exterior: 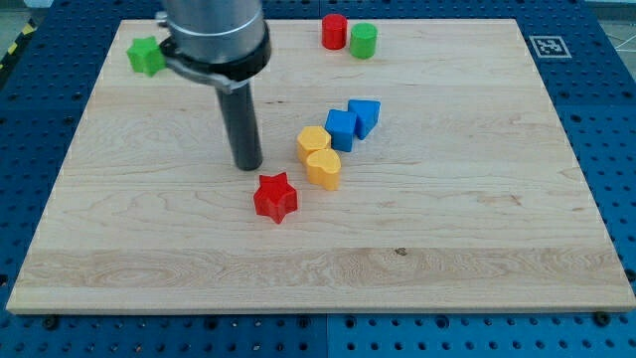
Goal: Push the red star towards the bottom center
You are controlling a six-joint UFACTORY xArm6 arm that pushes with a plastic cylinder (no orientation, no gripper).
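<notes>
Camera view is given from above a wooden board point(467, 249) laid on a blue perforated table point(616, 149). The red star point(275, 197) is seen near the board's middle, slightly toward the view's left and well above the bottom edge. My tip point(247, 165) is set down just up and to the left of the red star, close to it but apparently not touching; the narrow gap is hard to judge from this angle. No fingers are carried by the rod, so no spread or pinch can be told. To the star's upper right, a yellow block point(312, 142) and a yellow heart-like block point(323, 168) are pressed together, with a blue cube point(342, 128) and a blue wedge-shaped block point(365, 116) touching beyond them. A red cylinder point(334, 31) and a green cylinder point(363, 40) are placed side by side near the top edge. A green star point(146, 55) is found at the top left, partly beside the arm's housing.
</notes>
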